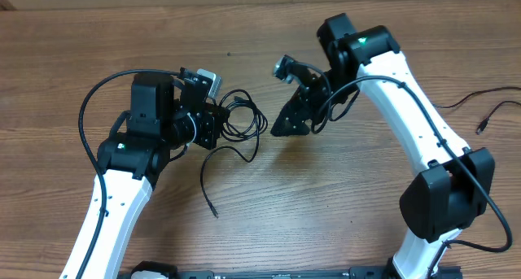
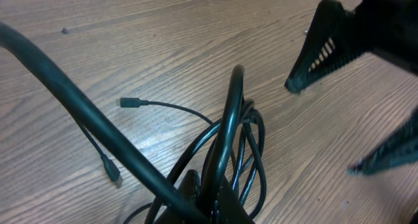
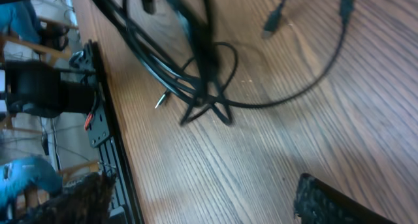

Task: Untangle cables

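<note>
Looking at the left gripper [image 1: 216, 121] first, I see its fingers pressed together on the cables [image 1: 242, 120], pinching the bundle at its left side. In my left wrist view the black loops fan out from that grip in the air above the wood. The right gripper [image 1: 281, 126] sits just right of the bundle with its fingers spread wide and nothing between them. It points toward the loops but stays apart from them. The bundle itself hangs above the tabletop, a little left of the middle, several thin loops crossing one another. One loose tail [image 1: 210, 189] trails out of it toward the near edge and ends on bare wood. From the left wrist I can pick out a small plug [image 2: 125, 102] lying flat beyond the loops, and a second plug [image 2: 113, 172] nearer the camera. The right wrist view shows a silver tip [image 3: 162, 101] poking out beside the knot of cords. Off by the right edge of the tabletop a lone cord [image 1: 492, 115] lies well apart from everything else.
</note>
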Action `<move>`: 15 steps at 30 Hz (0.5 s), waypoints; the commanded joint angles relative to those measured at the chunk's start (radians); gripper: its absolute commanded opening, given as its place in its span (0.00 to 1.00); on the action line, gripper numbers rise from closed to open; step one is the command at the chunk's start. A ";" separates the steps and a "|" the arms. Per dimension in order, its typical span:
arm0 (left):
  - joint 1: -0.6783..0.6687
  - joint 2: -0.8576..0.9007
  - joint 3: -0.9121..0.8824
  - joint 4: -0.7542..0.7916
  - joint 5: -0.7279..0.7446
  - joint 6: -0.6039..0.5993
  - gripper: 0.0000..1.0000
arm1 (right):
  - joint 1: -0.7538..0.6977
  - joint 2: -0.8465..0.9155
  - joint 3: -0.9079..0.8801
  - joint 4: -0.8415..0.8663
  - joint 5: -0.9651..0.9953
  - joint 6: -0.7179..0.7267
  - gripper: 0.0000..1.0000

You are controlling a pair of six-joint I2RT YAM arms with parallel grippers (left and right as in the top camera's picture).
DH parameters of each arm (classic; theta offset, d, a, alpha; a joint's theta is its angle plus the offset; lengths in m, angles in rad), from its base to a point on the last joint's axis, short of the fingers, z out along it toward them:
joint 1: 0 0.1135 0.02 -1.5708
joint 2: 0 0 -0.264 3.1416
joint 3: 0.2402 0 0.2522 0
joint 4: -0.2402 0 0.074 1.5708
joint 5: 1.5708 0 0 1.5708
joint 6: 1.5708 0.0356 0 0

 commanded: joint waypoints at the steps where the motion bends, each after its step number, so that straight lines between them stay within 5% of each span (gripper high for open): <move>1: -0.006 0.002 0.018 0.002 0.020 -0.073 0.04 | 0.025 -0.040 0.014 0.008 -0.028 -0.034 0.85; 15: -0.007 0.002 0.018 -0.026 0.135 -0.211 0.04 | 0.061 -0.040 0.014 0.089 -0.089 -0.032 0.55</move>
